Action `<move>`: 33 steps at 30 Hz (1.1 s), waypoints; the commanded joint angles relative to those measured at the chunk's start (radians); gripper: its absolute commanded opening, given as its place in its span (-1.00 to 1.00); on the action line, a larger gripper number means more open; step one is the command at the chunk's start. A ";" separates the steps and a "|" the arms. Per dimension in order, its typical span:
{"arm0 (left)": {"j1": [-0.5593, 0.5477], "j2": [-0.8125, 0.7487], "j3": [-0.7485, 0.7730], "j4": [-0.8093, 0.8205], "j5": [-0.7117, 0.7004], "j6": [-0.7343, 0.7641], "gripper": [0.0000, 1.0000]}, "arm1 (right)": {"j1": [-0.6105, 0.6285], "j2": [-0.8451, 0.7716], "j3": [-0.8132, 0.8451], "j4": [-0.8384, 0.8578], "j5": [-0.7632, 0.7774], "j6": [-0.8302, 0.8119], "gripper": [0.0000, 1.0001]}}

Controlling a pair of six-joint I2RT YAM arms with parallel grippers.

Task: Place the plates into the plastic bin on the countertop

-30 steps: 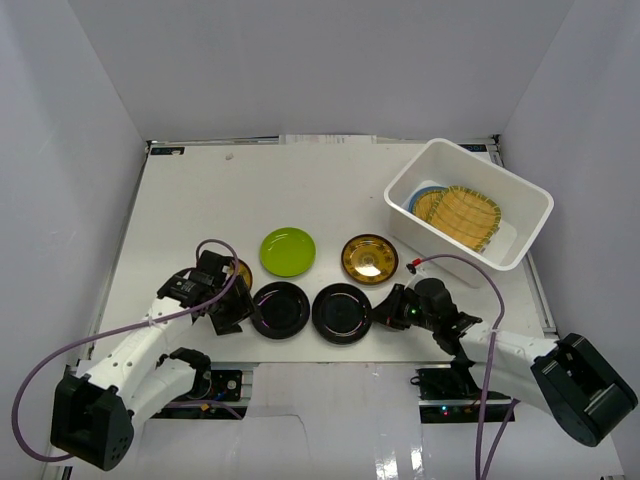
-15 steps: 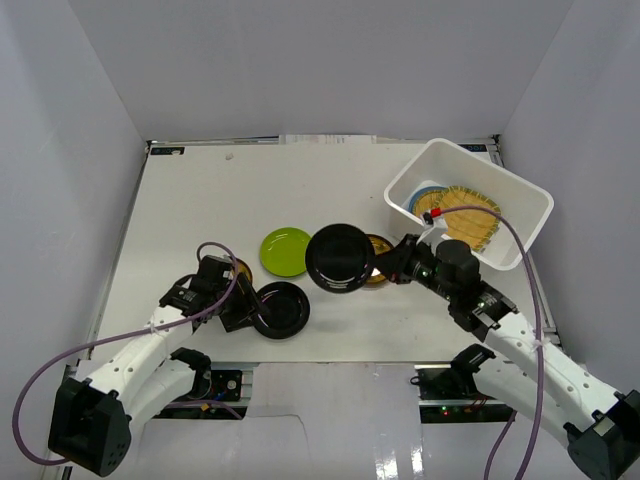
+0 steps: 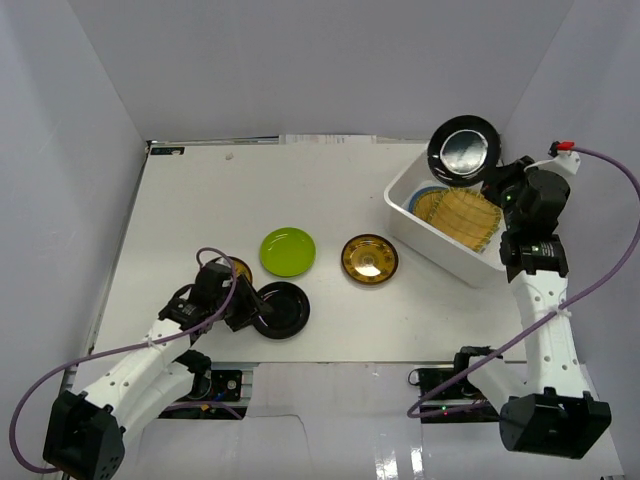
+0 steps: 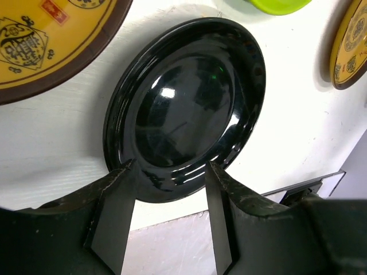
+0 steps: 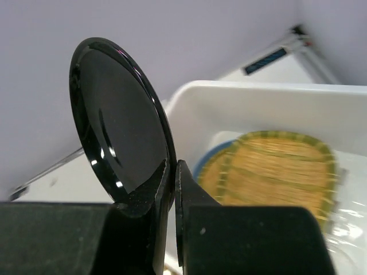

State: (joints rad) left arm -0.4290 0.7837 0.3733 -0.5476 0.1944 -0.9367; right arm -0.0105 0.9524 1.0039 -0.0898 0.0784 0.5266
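My right gripper (image 3: 486,176) is shut on the rim of a glossy black plate (image 3: 464,150) and holds it on edge above the far end of the white plastic bin (image 3: 445,255). The right wrist view shows the gripper (image 5: 175,169), that plate (image 5: 117,120) and the bin's rim (image 5: 258,91). Woven straw plates (image 3: 465,215) lie in the bin on a light blue plate (image 3: 422,195). My left gripper (image 3: 250,308) is open, its fingers either side of the near rim of the second black plate (image 4: 183,103) on the countertop (image 3: 250,190).
A lime green plate (image 3: 287,250) and a gold-amber plate (image 3: 369,259) lie mid-table. Another gold-amber plate (image 3: 238,270) lies partly hidden under my left wrist and shows in the left wrist view (image 4: 40,34). Pale grey walls enclose the table.
My right arm lifted its black plate off the table and swung it right and back to above the bin. My left gripper edged closer to the other black plate.
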 commanded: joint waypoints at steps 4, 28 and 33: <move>-0.036 0.000 -0.060 0.054 -0.033 -0.045 0.22 | -0.181 0.066 -0.048 -0.056 0.067 -0.079 -0.85; -0.043 -0.034 -0.040 0.035 -0.116 -0.044 -0.82 | -0.270 0.131 -0.228 0.022 -0.227 -0.017 0.47; -0.042 -0.063 -0.027 0.035 -0.119 -0.030 -1.00 | -0.139 0.031 -0.264 0.091 -0.370 0.039 0.64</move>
State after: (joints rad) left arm -0.4671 0.7467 0.3157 -0.5159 0.0891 -0.9794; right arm -0.2379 1.0424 0.7349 -0.0914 -0.1650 0.5377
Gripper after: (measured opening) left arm 0.022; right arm 0.805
